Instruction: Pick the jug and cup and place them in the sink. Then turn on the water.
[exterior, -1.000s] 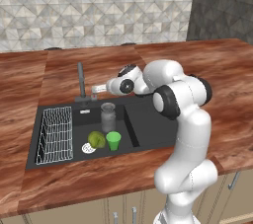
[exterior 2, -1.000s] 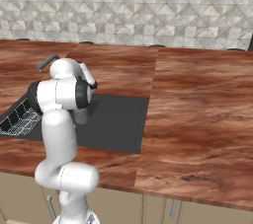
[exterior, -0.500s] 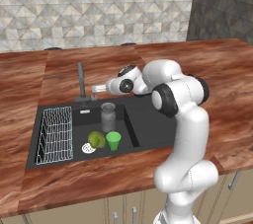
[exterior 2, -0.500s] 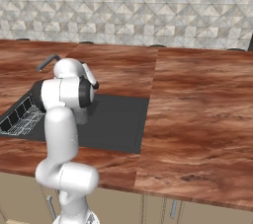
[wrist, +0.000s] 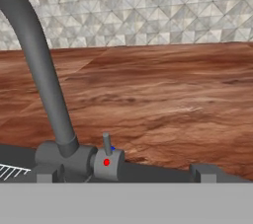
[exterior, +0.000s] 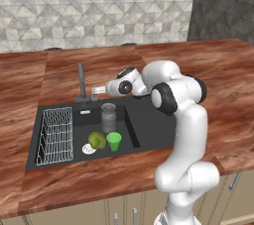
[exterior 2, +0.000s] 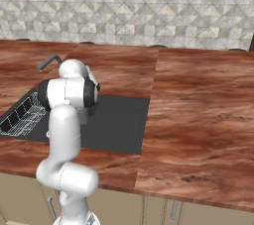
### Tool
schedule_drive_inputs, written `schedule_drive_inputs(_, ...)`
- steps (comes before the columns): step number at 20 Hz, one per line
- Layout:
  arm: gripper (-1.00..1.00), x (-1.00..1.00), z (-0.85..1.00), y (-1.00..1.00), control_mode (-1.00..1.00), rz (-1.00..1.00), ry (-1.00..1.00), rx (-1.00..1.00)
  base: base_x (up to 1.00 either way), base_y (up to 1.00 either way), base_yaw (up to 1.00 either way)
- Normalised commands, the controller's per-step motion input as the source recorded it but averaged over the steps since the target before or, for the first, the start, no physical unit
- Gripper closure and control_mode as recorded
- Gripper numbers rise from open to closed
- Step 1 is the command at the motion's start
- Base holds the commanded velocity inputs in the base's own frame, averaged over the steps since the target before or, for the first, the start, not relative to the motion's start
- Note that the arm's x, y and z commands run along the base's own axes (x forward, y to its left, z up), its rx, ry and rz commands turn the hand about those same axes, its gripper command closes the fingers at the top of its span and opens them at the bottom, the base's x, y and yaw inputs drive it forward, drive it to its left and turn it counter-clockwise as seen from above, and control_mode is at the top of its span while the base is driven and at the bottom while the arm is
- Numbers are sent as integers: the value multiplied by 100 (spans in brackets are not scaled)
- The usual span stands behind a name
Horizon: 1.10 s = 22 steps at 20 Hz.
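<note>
Several things sit in the sink (exterior: 149, 120) in the left base view. From left to right: a white wire rack (exterior: 54, 136) fills the basin's left end, then a yellow-green fruit (exterior: 96, 140) lies just beside the green cup (exterior: 114, 140), which stands upright near the front wall. Behind them the grey jug (exterior: 108, 116) stands upright, close to the faucet (exterior: 81, 81) at the back rim. Further back, the fingers (exterior: 99, 90) hover just beside the faucet base, spread wide and grasping nothing. From the hand view, the dark faucet pipe (wrist: 39, 65) curves up at left, and its small lever (wrist: 106, 144) stands upright on the base, marked with red and blue dots. Brown wood-grain surface (exterior: 218, 80) surrounds the basin.
</note>
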Motion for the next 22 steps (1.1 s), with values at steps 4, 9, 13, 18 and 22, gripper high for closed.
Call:
schedule_drive_inputs(4,-100,16,-27,0,-100,0,-2,0,0,0,0)
schedule_drive_inputs(9,-100,2,-22,0,-100,0,-1,0,0,0,0)
schedule_drive_inputs(13,-100,0,-12,1,-100,0,0,0,0,0,0)
schedule_drive_inputs(18,-100,3,-8,0,-100,-1,0,1,0,0,0)
schedule_drive_inputs(22,-100,9,-10,8,-100,-6,0,0,0,0,0)
